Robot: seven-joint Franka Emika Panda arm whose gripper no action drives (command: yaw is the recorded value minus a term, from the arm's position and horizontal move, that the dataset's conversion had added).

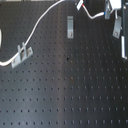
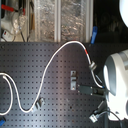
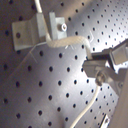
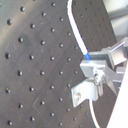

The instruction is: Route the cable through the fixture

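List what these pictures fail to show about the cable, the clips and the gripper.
- The cable: in the first exterior view, its ends run off the top and left edges.
- Gripper: cut by the first exterior view's top right corner; blurred, jaws unreadable.
- In the second exterior view, the arm's white body hides the gripper.
- Clip in the first wrist view: blur obscures whether the cable sits inside it.

The lower half of the counter (image 1: 65, 100) in the first exterior view is bare perforated board, open to pass over. Obstacles sit higher up: a metal clip (image 1: 21, 55) at the first exterior view's left, another clip (image 1: 70, 26) upright near the top middle, and a third clip (image 1: 118, 26) at the right. The cable (image 1: 37, 27) arcs between them, crossing the space above the left clip.
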